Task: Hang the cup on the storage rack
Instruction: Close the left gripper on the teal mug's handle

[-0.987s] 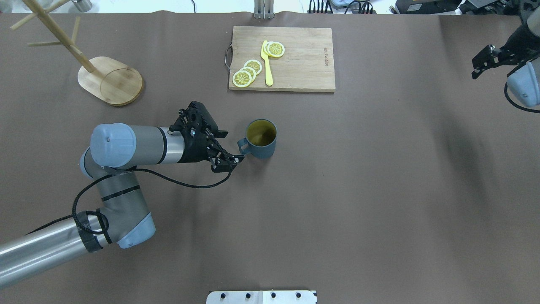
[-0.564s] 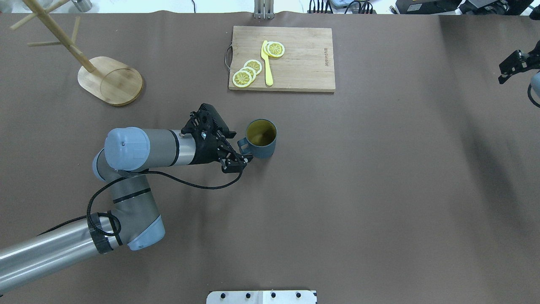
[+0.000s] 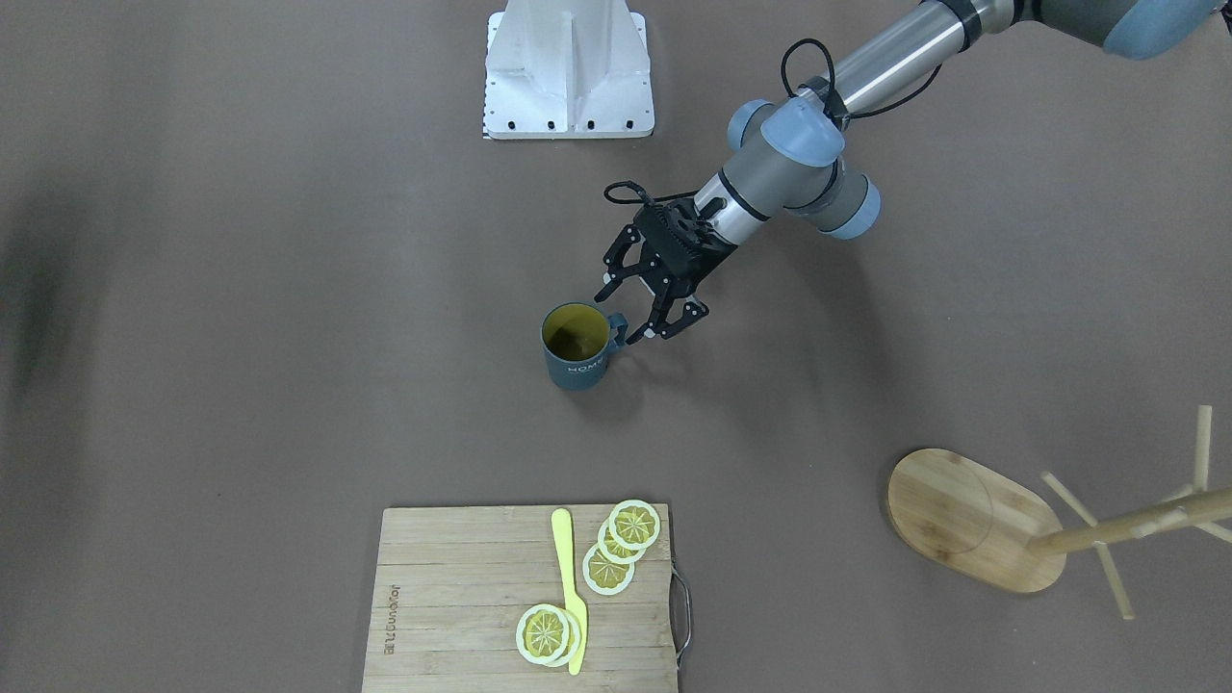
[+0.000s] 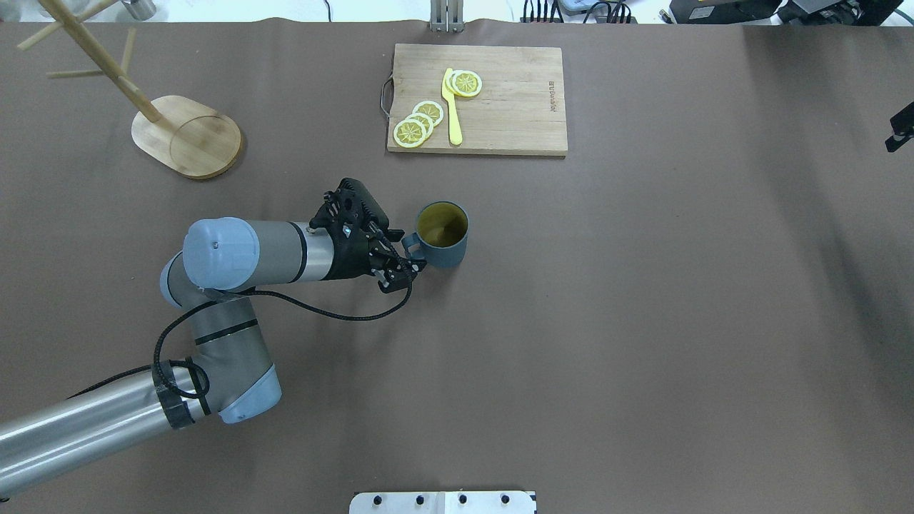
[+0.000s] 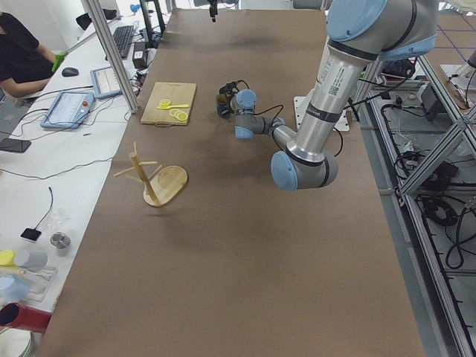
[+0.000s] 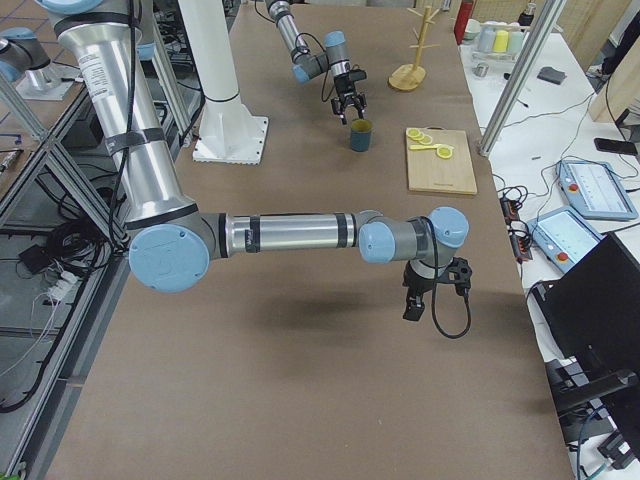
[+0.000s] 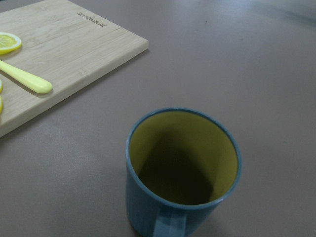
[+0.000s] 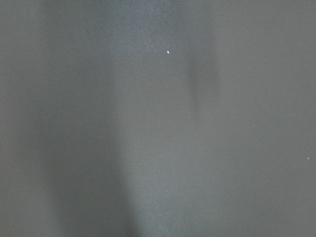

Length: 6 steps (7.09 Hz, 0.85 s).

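- The left gripper (image 3: 632, 310) sits low over the desk (image 3: 289, 289), just right of centre in the front-facing view. Its jaws are spread and clamp nothing.
- The handle (image 3: 617, 328) of the cup (image 3: 575, 358) lies in the gap between the two fingers, or right at its mouth. The exact depth is hard to read.
- The cup stands upright at the centre of that frame, mouth up and long axis vertical. Its handle points straight at the gripper.
- In the left wrist view the cup (image 7: 182, 168) fills the lower middle and the handle runs off the bottom edge at centre. I judge the approach to be lined up on the handle rather than on the rim.
- The coming move turns on this: closing should pinch the handle loop from both sides, provided the fingers flank it and do not butt the cup wall.
- The rack (image 4: 187, 135) stands in the upper left of the overhead frame, well apart from the cup. Its pole leans out of frame and its thin pegs (image 4: 75, 73) angle upward.
- The right gripper (image 4: 901, 132) shows only as a sliver at the right edge of the overhead frame, far from the cup. It is wide open. The left arm is much the nearer one.
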Motion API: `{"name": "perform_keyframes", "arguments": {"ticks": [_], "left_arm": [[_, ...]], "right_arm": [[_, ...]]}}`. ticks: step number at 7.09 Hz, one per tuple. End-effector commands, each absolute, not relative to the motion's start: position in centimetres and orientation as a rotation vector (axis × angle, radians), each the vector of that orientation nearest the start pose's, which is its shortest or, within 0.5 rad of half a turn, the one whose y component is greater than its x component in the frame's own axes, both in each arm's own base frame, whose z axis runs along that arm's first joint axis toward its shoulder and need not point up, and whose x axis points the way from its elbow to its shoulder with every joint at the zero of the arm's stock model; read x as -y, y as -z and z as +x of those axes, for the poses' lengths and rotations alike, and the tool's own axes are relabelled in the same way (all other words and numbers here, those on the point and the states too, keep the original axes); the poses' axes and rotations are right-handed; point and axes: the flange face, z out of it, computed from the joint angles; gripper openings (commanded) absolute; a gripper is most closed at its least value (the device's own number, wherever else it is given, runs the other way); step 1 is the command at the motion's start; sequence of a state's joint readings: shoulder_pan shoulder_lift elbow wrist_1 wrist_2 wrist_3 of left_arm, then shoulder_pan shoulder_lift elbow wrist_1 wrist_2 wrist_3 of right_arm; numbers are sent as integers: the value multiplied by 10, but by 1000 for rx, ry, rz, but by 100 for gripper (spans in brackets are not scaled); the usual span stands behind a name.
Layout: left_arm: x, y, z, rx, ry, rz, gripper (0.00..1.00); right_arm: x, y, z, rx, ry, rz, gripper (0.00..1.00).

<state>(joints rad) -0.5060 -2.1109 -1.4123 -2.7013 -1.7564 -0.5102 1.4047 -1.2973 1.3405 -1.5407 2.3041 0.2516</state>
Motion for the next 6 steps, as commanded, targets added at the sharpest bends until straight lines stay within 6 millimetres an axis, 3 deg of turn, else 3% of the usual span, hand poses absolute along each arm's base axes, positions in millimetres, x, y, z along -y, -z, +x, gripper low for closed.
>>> {"name": "perform_keyframes", "arguments": {"ticks": [1, 2, 4, 5, 6], "left_arm": [[432, -273, 548, -1231, -553, 966, 59], [431, -273, 547, -1239, -548, 966, 49], [432, -275, 546, -1261, -501, 927, 12], [431, -269, 543, -1305, -436, 885, 0], [431, -257, 534, -1376, -368, 870, 0]], "right_arm": [[612, -622, -32, 729, -58, -80, 100], [612, -622, -32, 730, -58, -80, 100], [613, -620, -30, 725, -59, -76, 100], [613, -619, -31, 727, -58, -75, 100], [613, -620, -25, 730, -67, -73, 100]]}}
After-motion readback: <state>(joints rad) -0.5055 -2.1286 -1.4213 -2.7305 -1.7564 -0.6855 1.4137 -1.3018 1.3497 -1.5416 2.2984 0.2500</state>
